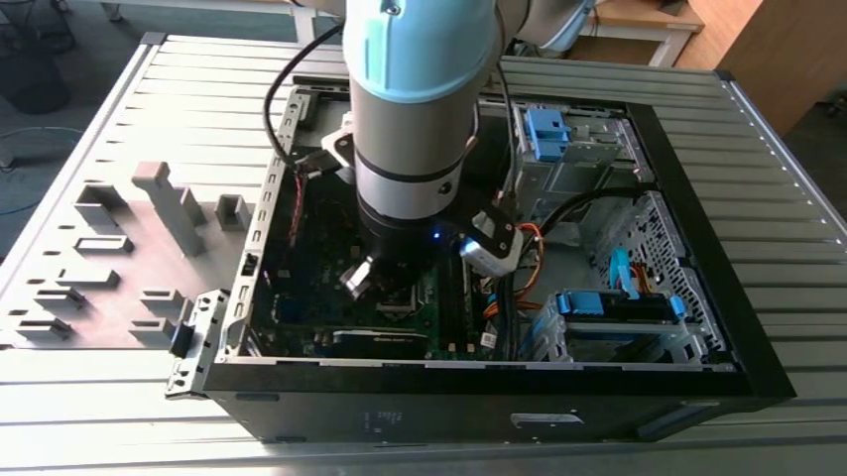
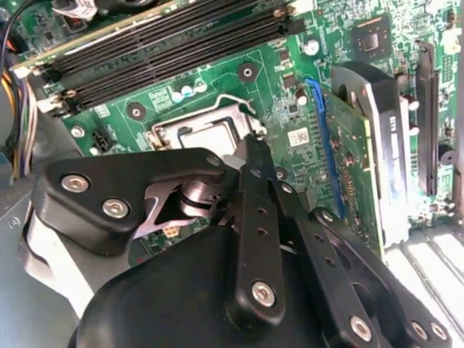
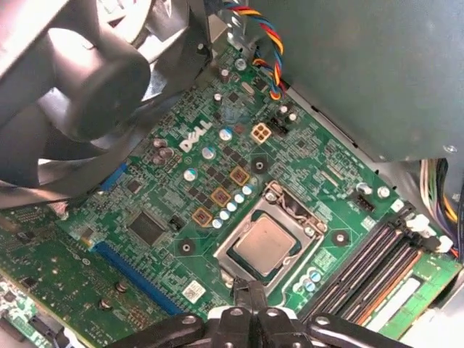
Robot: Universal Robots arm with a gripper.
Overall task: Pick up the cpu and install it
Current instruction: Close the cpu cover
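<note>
A slatted grey metal table (image 1: pixel 106 109) carries an open PC case (image 1: pixel 463 397), and the arm reaches down into it over the green motherboard (image 3: pixel 312 156). The gripper (image 3: pixel 250 288) has its fingers pressed together with nothing between them. The tips are at the near edge of the metal socket frame (image 3: pixel 293 212); contact cannot be judged. The cpu (image 3: pixel 264 245) lies flat inside that frame, just ahead of the fingertips, so it looks seated rather than carried. The memory slots (image 3: pixel 370 261) run alongside, off to one side of the hand.
</note>
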